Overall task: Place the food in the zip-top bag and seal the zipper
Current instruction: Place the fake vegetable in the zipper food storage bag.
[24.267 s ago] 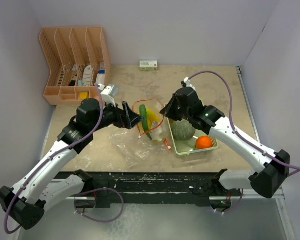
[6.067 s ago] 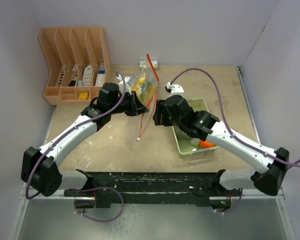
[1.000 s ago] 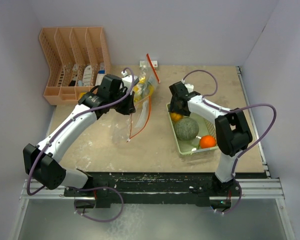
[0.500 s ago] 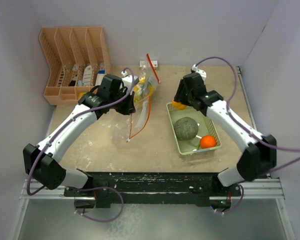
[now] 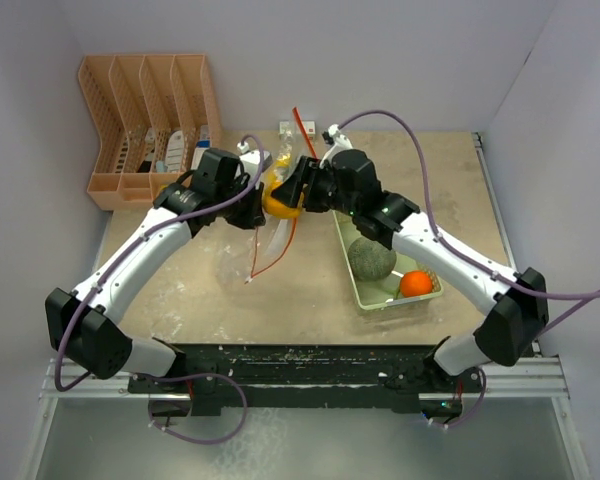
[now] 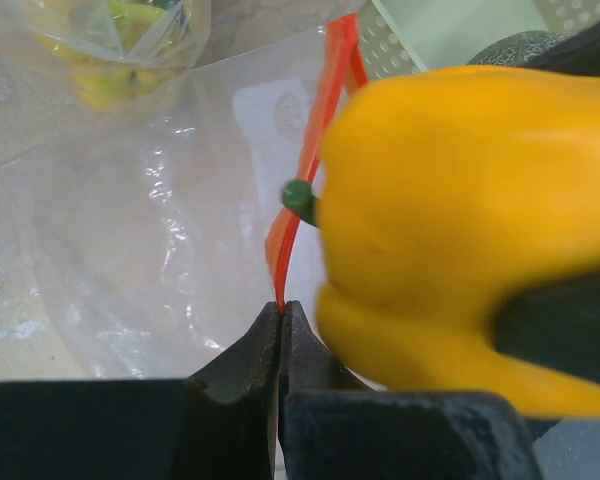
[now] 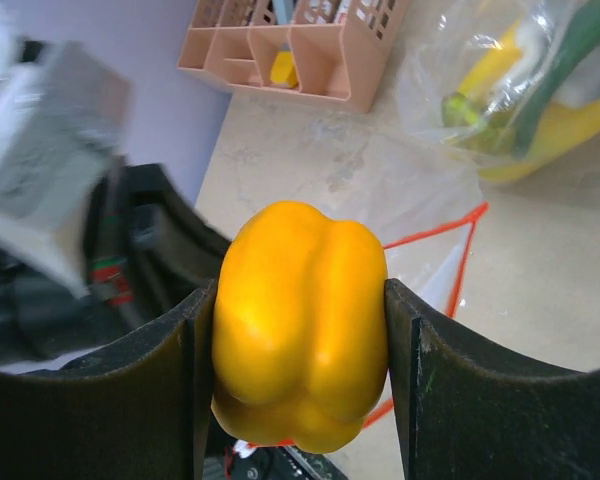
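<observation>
My left gripper [image 6: 282, 310] is shut on the red-orange zipper [image 6: 320, 130] at the mouth of the clear zip-top bag [image 6: 160, 230], which hangs slack below it [image 5: 242, 262]. The yellow banana bunch [image 7: 520, 90] lies inside the bag. My right gripper [image 7: 300, 300] is shut on the orange-yellow bell pepper [image 7: 300, 330] and holds it in the air right beside the left gripper [image 5: 255, 207], at the bag's mouth. From above the pepper [image 5: 278, 202] shows between the two grippers. The grey-green melon [image 5: 370, 257] and the small orange fruit [image 5: 412, 284] sit in the pale green basket [image 5: 380, 303].
A peach slotted organiser [image 5: 150, 120] with small packets stands at the back left. A small white box [image 5: 288, 128] lies against the back wall. The basket sits right of centre, under the right arm's forearm.
The right gripper has lifted the bell pepper out of the basket and carried it left to the bag's mouth. The left gripper has kept its hold on the zipper; the bag's lower end swung slightly.
</observation>
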